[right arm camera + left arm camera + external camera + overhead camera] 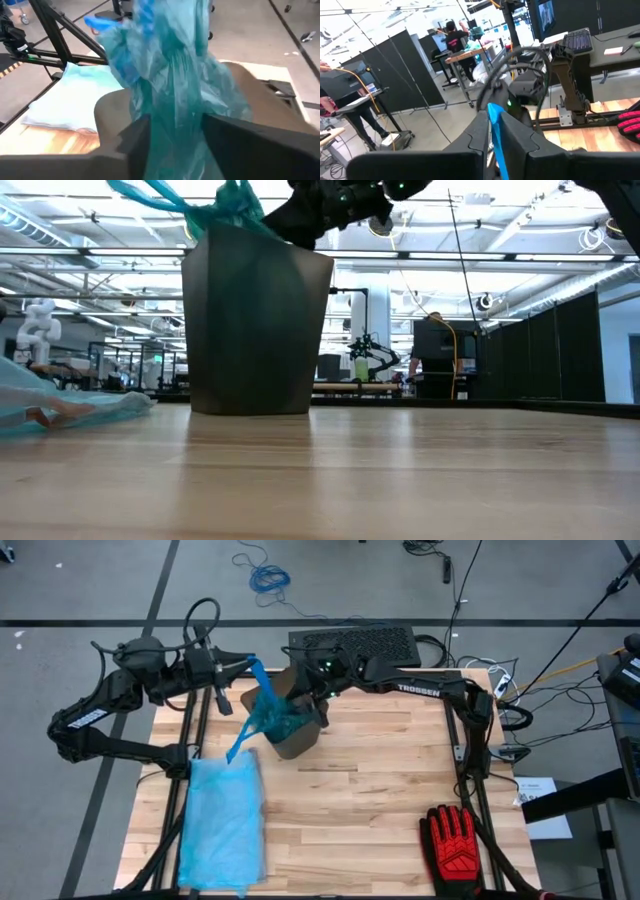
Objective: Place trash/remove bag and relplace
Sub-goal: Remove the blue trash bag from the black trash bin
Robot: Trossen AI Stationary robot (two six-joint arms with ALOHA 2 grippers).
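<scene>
The table [400, 800] carries a flat spare bag [222, 825] and a dark bin [298, 737] (its inside is hidden). The left gripper clamps the teal bag [268, 712] above it; the right gripper [308, 700] is open at the bag. No trash is visible.
</scene>
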